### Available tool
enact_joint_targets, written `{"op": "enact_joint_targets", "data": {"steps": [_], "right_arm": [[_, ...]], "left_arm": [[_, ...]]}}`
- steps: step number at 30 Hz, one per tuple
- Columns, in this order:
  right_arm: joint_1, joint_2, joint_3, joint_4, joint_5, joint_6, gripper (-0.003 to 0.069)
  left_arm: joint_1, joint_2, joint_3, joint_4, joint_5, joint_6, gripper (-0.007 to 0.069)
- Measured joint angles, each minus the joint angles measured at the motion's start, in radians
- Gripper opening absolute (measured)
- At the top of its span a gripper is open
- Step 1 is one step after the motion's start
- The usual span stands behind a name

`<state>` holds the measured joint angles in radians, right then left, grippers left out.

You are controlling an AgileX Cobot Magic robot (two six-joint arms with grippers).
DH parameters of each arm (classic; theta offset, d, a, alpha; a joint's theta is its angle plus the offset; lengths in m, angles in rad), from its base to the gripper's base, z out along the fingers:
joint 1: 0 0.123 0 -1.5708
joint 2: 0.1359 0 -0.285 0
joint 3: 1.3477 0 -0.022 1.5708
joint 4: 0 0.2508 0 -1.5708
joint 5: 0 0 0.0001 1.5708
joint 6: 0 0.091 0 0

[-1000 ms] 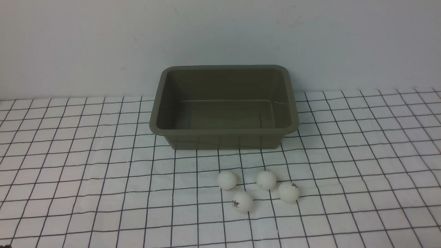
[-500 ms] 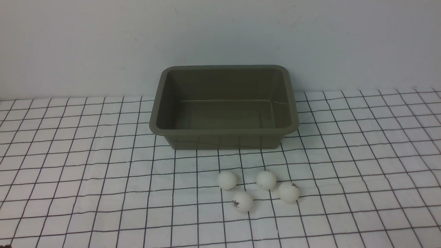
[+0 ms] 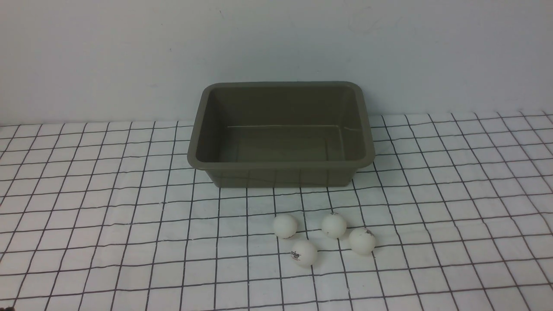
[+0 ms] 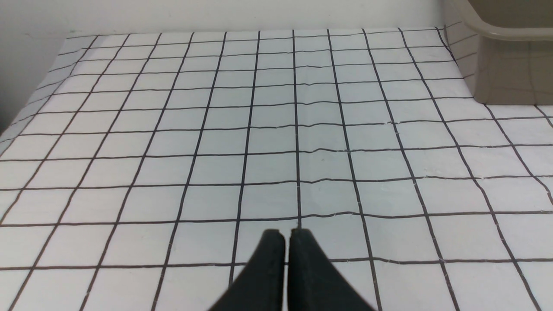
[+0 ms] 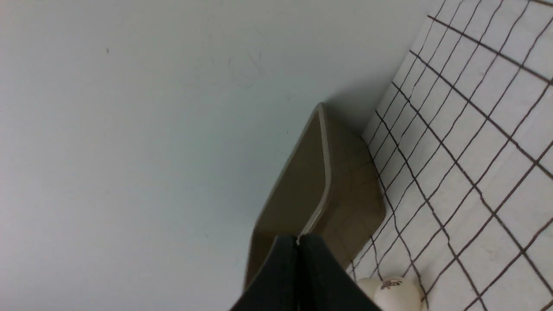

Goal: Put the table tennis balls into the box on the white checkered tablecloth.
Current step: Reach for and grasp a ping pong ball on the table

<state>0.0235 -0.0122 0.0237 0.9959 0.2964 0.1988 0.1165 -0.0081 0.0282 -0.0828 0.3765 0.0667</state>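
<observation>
The olive-brown box (image 3: 281, 164) stands empty at the back middle of the white checkered tablecloth (image 3: 108, 216). Several white table tennis balls lie in a cluster in front of it: one (image 3: 285, 226), one (image 3: 334, 225), one (image 3: 362, 240) and one with a dark logo (image 3: 303, 252). Neither gripper shows in the front view. My left gripper (image 4: 287, 235) is shut and empty above bare cloth, with a corner of the box (image 4: 510, 60) far off. My right gripper (image 5: 297, 240) is shut and empty, tilted, with the box (image 5: 341, 185) ahead and two balls (image 5: 395, 293) beside it.
A plain pale wall (image 3: 276, 43) rises right behind the box. The cloth's left edge (image 4: 26, 103) shows in the left wrist view. The cloth is slightly wrinkled around the balls.
</observation>
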Motion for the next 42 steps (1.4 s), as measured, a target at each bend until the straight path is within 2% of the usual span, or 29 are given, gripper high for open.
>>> {"op": "enact_joint_targets", "data": {"steps": [1,2,5,6,9,10,12,16,20,24,30,33,36,37,39,42], "right_arm": [[0.0,0.0,-0.012,-0.003,0.017,-0.052,-0.001],[0.0,0.0,-0.045,-0.004,0.052,-0.155,-0.001],[0.0,0.0,-0.13,-0.007,0.114,-0.302,-0.001],[0.0,0.012,-0.219,-0.008,0.156,-0.39,-0.001],[0.0,0.069,-0.328,-0.022,0.214,-0.505,-0.001],[0.0,0.156,-0.424,-0.06,0.277,-0.572,-0.001],[0.0,0.211,-0.489,-0.095,0.334,-0.611,-0.001],[0.0,0.42,-0.661,-0.276,0.518,-0.675,-0.001],[0.0,0.581,-0.756,-0.437,0.614,-0.68,-0.001],[0.02,0.714,-0.81,-0.546,0.639,-0.655,-0.001],[0.114,0.896,-0.842,-0.627,0.642,-0.641,-0.001],[0.229,1.047,-0.872,-0.708,0.646,-0.608,-0.001],[0.343,1.164,-0.923,-0.847,0.662,-0.498,-0.001],[0.351,1.172,-0.923,-0.858,0.662,-0.498,-0.001],[0.435,1.261,-0.98,-0.996,0.694,-0.343,-0.001],[0.528,1.361,-1.07,-1.126,0.74,-0.161,-0.001]], "left_arm": [[0.0,0.0,0.0,0.0,0.0,0.0,-0.0004],[0.0,0.0,0.0,0.0,0.0,0.0,-0.0004],[0.0,0.0,0.0,0.0,0.0,0.0,-0.0004],[0.0,0.0,0.0,0.0,0.0,0.0,-0.0004],[0.0,0.0,0.0,0.0,0.0,0.0,-0.0004],[0.0,0.0,0.0,0.0,0.0,0.0,-0.0004],[0.0,0.0,0.0,0.0,0.0,0.0,-0.0004],[0.0,0.0,0.0,0.0,0.0,0.0,-0.0004],[0.0,0.0,0.0,0.0,0.0,0.0,-0.0004],[0.0,0.0,0.0,0.0,0.0,0.0,-0.0004],[0.0,0.0,0.0,0.0,0.0,0.0,-0.0004],[0.0,0.0,0.0,0.0,0.0,0.0,-0.0004],[0.0,0.0,0.0,0.0,0.0,0.0,-0.0004],[0.0,0.0,0.0,0.0,0.0,0.0,-0.0004],[0.0,0.0,0.0,0.0,0.0,0.0,-0.0004],[0.0,0.0,0.0,0.0,0.0,0.0,-0.0004]]}}
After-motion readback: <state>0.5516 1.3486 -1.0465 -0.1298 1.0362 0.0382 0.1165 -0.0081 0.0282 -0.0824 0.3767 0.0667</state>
